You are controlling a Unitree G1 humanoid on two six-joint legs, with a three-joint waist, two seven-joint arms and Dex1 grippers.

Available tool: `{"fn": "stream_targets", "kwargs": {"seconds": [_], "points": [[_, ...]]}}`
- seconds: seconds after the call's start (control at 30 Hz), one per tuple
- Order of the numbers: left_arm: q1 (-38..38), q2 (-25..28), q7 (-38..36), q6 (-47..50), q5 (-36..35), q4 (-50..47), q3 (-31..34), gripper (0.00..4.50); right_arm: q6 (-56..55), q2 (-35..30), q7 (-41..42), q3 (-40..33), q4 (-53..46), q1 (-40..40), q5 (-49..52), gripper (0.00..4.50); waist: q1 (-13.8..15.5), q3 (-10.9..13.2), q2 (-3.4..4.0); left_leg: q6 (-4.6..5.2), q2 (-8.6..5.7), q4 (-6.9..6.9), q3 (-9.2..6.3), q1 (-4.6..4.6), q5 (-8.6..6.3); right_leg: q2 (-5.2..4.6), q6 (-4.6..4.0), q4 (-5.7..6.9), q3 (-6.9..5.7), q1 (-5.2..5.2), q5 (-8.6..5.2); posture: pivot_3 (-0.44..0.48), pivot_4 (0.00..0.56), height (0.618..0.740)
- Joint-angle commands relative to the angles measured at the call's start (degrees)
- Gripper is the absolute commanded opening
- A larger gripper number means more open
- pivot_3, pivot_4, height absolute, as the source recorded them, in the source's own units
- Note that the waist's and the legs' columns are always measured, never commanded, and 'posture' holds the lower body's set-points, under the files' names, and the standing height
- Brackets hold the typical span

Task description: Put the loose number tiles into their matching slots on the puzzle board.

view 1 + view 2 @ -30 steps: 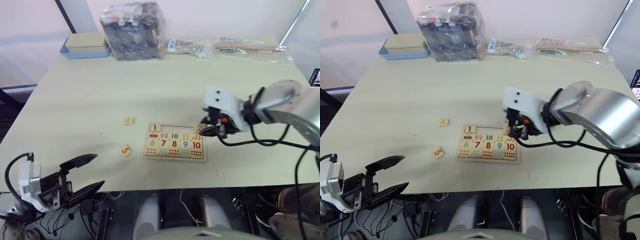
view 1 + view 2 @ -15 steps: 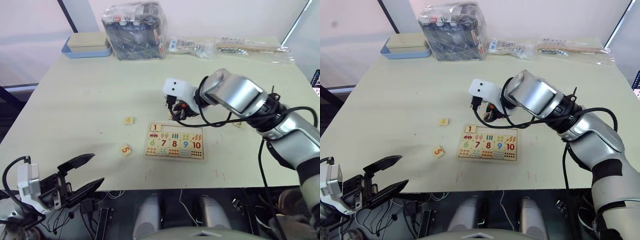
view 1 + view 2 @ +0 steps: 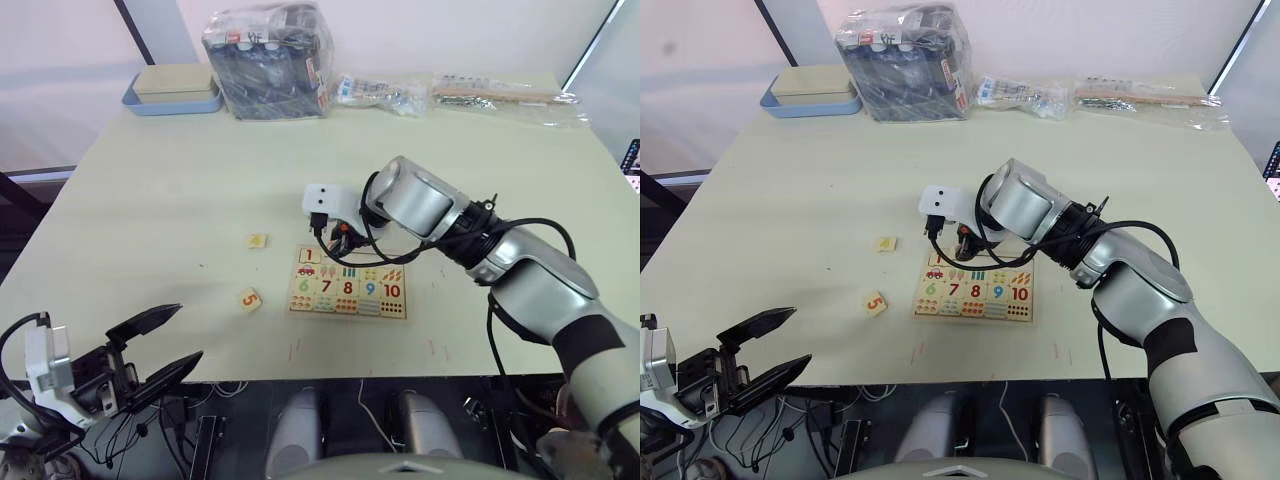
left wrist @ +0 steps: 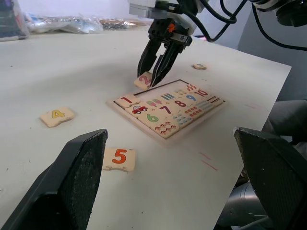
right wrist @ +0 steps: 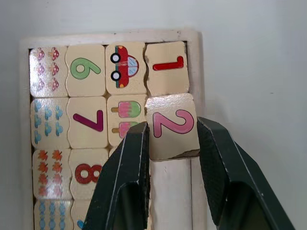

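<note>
Tiles point(image 5: 171, 125) read 1, 2, 4, 5; board point(image 4: 168, 108) 6–10.

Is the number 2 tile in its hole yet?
Not fully. The 2 tile, between the right gripper's fingers, sits tilted beside the 1 tile.

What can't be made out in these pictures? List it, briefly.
- Far tile, left wrist view: digit too small to read.
- 2 tile, eye views: hidden beneath the right gripper.
- Board, right wrist view: one end cut off by the edge, partly covered by the right gripper.

Probably lab: cable-strewn floor
</note>
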Motion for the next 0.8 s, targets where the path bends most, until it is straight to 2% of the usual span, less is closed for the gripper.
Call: {"fn": "stream_targets", "kwargs": {"seconds": [0.03, 0.43, 0.8], "points": [[0.5, -0.2, 0.3, -0.6, -1.1, -0.9, 1.8, 4.5, -1.6, 1.0, 1.1, -1.1, 1.2, -1.6, -2.3, 0.88, 0.0, 0.0, 0.0, 0.0, 0.0, 0.0, 0.01, 0.0, 0.0, 0.0, 0.0, 0.0, 0.0, 0.0, 0.0, 0.0, 0.15, 0.74], [1.6, -0.6, 0.6, -1.1, -1.2, -1.2, 2.0, 4.5, -3.5, 4.0, 2.4, -2.2, 5.9, -0.6, -6.5, 0.88, 0.1, 0.0, 0.01, -0.06, 0.0, -0.05, -0.08, -0.01, 0.02, 0.0, -0.03, 0.0, -0.08, 0.0, -0.02, 0.0, 0.15, 0.74], [2.2, -1.0, 0.4, -1.5, -1.1, -1.0, 1.9, 4.5, -3.7, 4.8, 3.6, -3.0, 6.2, 0.3, -8.8, 0.88, 0.1, 0.0, 0.02, -0.1, 0.0, -0.11, -0.18, -0.02, 0.03, 0.0, -0.05, 0.0, -0.17, 0.01, -0.04, 0.0, 0.15, 0.74]]}}
